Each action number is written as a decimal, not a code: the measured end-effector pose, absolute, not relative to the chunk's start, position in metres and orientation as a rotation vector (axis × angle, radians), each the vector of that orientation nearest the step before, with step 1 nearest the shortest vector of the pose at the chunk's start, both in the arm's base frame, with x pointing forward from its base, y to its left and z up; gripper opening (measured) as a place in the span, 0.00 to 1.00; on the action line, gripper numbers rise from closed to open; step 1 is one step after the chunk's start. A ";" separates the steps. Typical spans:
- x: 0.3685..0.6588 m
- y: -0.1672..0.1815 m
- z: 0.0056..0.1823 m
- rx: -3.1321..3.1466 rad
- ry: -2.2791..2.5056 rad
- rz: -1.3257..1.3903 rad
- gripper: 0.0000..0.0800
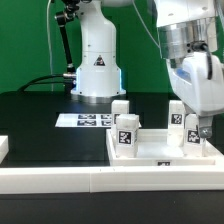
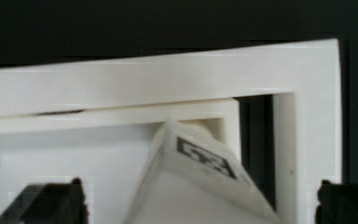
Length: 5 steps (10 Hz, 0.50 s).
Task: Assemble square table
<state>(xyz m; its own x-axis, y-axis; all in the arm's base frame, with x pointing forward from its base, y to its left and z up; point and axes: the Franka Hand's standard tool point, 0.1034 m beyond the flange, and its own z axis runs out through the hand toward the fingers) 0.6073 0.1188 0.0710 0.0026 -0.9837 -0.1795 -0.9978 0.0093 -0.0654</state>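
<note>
While over leg (image 2: pixel 197 160) — fingers (image 2: pixel 48 200) apart.

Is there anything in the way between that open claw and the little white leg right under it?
Nothing visible. The end effector hangs open directly above the leg, which stands on the square tabletop. In the wrist view, only open space separates its fingertips from that leg.

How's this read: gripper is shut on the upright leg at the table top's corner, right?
Not quite. The gripper is open, not shut: in the wrist view its fingertips stand wide apart, with a gap to the leg on both sides. The leg does stand upright at the table top's corner.
</note>
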 end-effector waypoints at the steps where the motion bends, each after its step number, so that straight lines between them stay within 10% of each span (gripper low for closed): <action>1: 0.606 0.118 0.071 -2.189 2.008 0.121 0.81; 5: 0.601 0.115 0.075 -2.643 1.516 0.219 0.81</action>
<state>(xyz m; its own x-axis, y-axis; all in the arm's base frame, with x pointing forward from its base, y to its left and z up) 0.6005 0.1154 0.0745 0.4978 -0.8510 -0.1671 -0.8635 -0.5043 -0.0039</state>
